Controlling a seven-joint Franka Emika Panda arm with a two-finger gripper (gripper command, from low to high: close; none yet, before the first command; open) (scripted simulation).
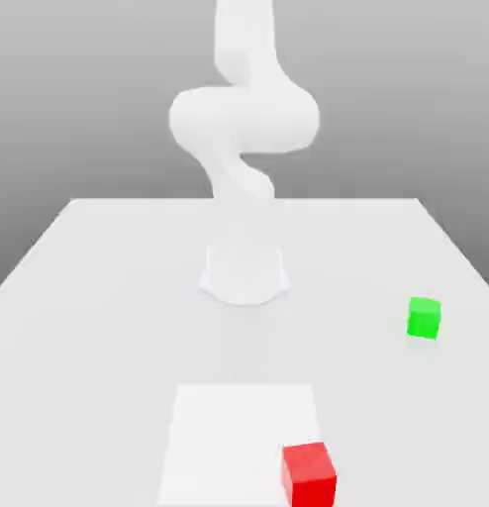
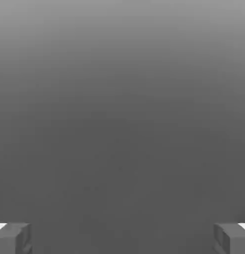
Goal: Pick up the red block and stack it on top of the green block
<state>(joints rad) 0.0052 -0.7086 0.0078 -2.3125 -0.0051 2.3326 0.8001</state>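
A pale table (image 1: 110,347) bears a flat white rectangle (image 1: 239,436) under a grey backdrop (image 1: 110,89).

Simulated tabletop (image 1: 100,337) with robot arm (image 1: 245,119)

From my remote post I saw a small, plain, bright red block (image 1: 310,477) sitting flat at the near side, right of centre in the exterior view, slightly turned. A similar bright green block (image 1: 424,318) sat flat, farther back toward that view's right, well apart from the red one.
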